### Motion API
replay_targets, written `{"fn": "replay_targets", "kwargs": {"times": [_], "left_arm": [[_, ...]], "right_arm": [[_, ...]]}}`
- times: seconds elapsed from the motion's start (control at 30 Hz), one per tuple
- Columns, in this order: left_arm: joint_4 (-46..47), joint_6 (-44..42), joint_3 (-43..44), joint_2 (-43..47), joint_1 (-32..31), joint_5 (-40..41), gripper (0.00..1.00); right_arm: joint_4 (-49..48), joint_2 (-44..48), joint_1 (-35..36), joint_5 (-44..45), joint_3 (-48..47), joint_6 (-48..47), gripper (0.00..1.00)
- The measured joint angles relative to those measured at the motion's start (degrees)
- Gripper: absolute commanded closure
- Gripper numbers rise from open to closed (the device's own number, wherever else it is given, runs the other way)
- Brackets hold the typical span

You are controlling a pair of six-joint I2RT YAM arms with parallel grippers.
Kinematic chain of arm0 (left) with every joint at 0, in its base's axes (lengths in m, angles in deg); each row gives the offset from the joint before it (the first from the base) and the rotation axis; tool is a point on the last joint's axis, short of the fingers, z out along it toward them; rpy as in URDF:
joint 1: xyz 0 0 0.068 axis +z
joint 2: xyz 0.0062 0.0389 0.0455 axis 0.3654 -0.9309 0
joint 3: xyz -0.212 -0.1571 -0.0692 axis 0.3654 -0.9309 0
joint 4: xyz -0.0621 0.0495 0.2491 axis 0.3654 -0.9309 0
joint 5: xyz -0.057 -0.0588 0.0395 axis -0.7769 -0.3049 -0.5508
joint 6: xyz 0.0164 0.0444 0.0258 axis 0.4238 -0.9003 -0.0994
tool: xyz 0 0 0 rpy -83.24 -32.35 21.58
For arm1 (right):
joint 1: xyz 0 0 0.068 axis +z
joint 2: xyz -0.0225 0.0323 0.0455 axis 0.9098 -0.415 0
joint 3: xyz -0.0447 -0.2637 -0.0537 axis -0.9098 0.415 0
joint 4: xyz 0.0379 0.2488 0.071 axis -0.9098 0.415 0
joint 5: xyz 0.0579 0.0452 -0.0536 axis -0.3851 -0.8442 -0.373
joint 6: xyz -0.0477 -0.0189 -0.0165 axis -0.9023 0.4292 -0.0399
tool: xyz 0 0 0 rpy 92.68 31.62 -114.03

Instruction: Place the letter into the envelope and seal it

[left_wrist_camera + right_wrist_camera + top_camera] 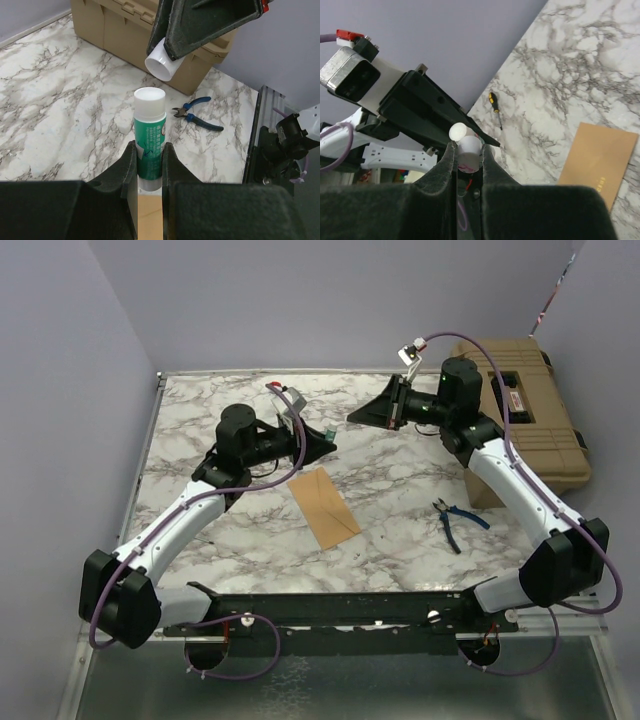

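Observation:
The orange-brown envelope (323,506) lies flat on the marble table between the arms; it also shows in the right wrist view (600,160) and under the left fingers (149,220). The letter is out of view. My left gripper (325,440) (149,150) is shut on a green glue stick (150,135), its white tip uncapped and held above the table. My right gripper (360,415) (468,146) is shut on the white cap (469,149), a short way off the stick's tip (457,132). The cap also shows in the left wrist view (162,61).
A tan hard case (530,420) (120,25) stands at the back right. Blue-handled pliers (455,522) (197,112) lie in front of it. A small screwdriver (495,102) lies near the table's left edge.

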Motion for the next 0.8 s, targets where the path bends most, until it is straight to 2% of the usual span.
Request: {"fn": "replay_targets", "kwargs": {"times": [0.2,0.57,0.8], "left_arm": [[0.0,-1.7,1.4,-0.8,-0.7,-0.6,1.0],[-1.6,-4.4,3.3,-3.0,-2.8,-1.3,1.0],[-4.1,-6.3,4.3,-4.5,-4.2,-1.4,1.0]], "right_arm": [[-3.7,-1.4,0.0,-4.4,-0.3,4.0,0.99],[-0.5,-1.9,0.0,-6.8,-3.1,2.0,0.99],[9.2,-1.9,0.0,-6.6,-5.4,-4.0,0.99]]}}
